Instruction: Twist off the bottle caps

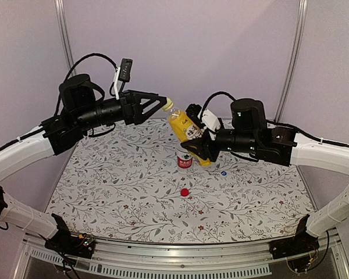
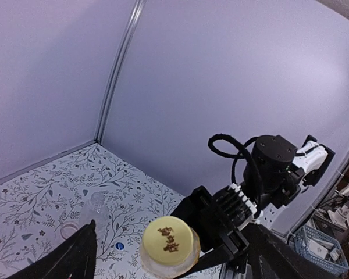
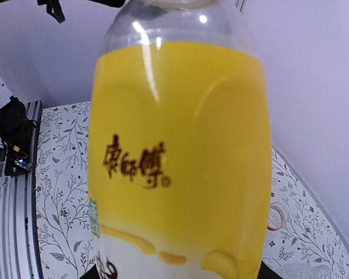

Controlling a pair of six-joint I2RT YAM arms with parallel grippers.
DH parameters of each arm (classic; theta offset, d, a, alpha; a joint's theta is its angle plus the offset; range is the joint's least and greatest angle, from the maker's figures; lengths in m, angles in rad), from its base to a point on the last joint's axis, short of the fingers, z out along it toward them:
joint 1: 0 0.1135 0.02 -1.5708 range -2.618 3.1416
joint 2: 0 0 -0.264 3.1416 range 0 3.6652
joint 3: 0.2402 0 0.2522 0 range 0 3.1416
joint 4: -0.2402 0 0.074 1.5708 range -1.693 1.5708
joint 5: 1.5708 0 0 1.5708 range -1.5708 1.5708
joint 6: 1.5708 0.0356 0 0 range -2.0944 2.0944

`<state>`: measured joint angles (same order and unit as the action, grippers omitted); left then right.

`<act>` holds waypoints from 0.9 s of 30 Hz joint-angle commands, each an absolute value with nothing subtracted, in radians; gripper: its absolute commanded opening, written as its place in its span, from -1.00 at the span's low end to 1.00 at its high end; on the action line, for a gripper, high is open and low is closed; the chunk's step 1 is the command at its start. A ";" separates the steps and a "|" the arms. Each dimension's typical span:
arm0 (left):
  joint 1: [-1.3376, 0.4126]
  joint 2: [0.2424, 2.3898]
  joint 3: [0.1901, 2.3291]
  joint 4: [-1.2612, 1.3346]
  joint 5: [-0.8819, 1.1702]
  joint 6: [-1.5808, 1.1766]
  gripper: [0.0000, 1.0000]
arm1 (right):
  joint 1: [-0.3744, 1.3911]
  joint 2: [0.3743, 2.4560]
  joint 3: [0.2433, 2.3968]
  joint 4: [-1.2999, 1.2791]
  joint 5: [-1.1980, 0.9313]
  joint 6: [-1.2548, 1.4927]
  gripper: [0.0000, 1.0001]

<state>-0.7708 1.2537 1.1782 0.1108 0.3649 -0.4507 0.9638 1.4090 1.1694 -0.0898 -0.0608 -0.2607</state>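
Observation:
My right gripper [image 1: 199, 148] is shut on the yellow-liquid bottle [image 1: 185, 131] and holds it tilted above the table; the bottle fills the right wrist view [image 3: 177, 157]. Its yellow cap [image 1: 170, 105] is on the neck. My left gripper [image 1: 163, 105] is open, with its fingers on either side of the yellow cap [image 2: 170, 239] and a gap on both sides. The red-label bottle [image 1: 185, 159] stands uncapped on the table below. The red cap [image 1: 184, 192] and the blue-white cap [image 1: 224, 172] lie loose on the table. The clear unlabelled bottle [image 2: 97, 203] stands uncapped behind.
The floral table cloth [image 1: 116, 192] covers the table, with purple walls at the back and sides. The right arm's body [image 2: 273, 168] is close in front of the left gripper. Metal rails run along the near edge [image 1: 180, 256].

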 commanded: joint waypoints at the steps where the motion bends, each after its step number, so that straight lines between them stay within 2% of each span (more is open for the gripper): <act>1: -0.757 1.236 1.189 0.156 0.614 -0.267 0.75 | 0.950 1.357 1.157 -0.087 -0.366 -0.241 -0.26; 6: -0.757 1.254 1.187 0.210 0.781 -0.256 0.54 | 0.947 1.369 1.164 -0.087 -0.469 -0.233 -0.26; 10: -0.757 1.266 1.190 0.248 0.834 -0.278 0.35 | 0.946 1.381 1.169 -0.084 -0.497 -0.227 -0.26; 27: -0.758 1.294 1.197 0.257 0.868 -0.296 -0.29 | 0.943 1.395 1.174 -0.081 -0.506 -0.224 -0.26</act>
<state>-0.7643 1.2831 1.1790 0.2371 0.8478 -0.2901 0.9504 1.3911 1.1687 -0.0937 -0.5076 -0.2356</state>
